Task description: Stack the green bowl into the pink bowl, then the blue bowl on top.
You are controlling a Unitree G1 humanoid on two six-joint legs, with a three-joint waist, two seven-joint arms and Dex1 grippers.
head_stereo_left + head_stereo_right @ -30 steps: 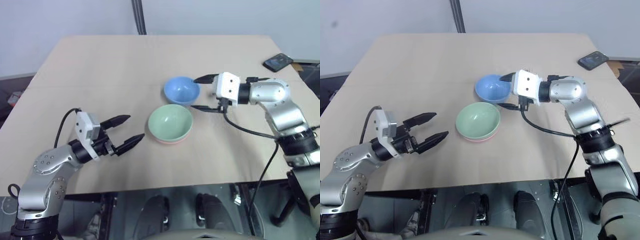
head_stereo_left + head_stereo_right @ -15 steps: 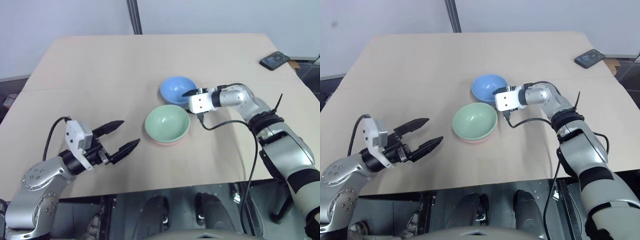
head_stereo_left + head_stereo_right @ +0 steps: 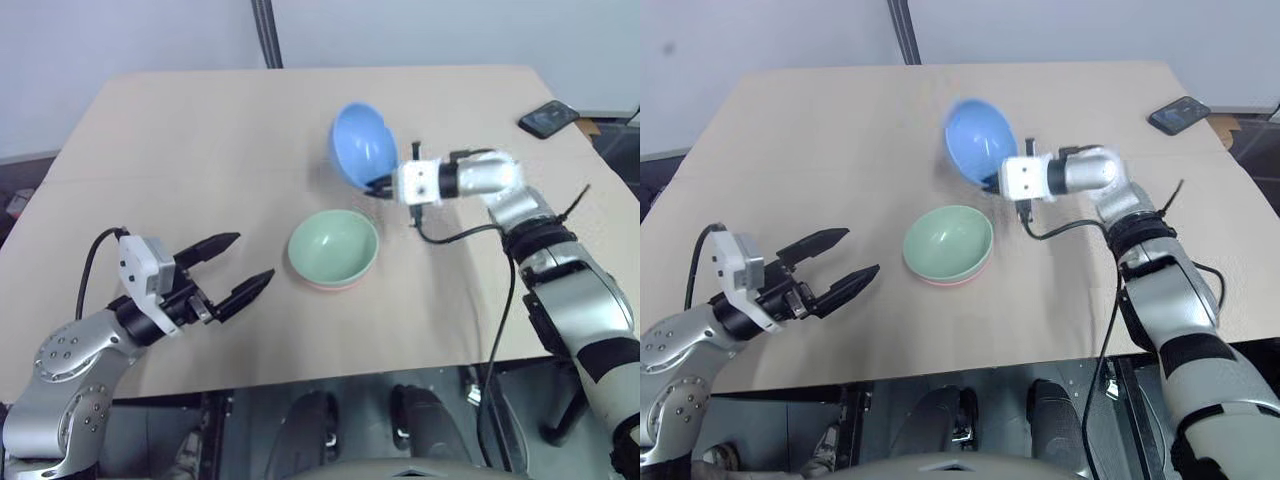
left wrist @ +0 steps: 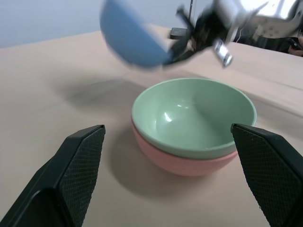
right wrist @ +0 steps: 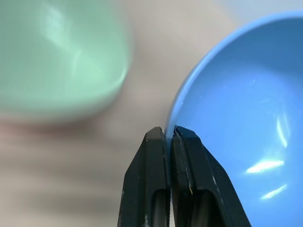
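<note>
R gripper (image 3: 381, 186) clamped on blue bowl (image 3: 362, 145) rim, bowl tilted, off table. L gripper (image 3: 238, 268) spread wide, level, holding nothing.

Sky-blue on the blue bowl (image 3: 363, 143), glossy with white glints inside, and there's the green bowl (image 3: 334, 245), a pale plain mint, with a salmon rim of the pink bowl (image 4: 182, 162) showing beneath it. The table (image 3: 200, 140) is a flat light tan, no pattern at all, and a dark phone (image 3: 547, 119) sits black against it. Both arms run silver with white wrist blocks, the left gripper (image 3: 232, 267) and right gripper (image 3: 381, 186) have black fingers, cross-hatched on the left's pads (image 4: 80, 163), and black cables trail from each wrist.
</note>
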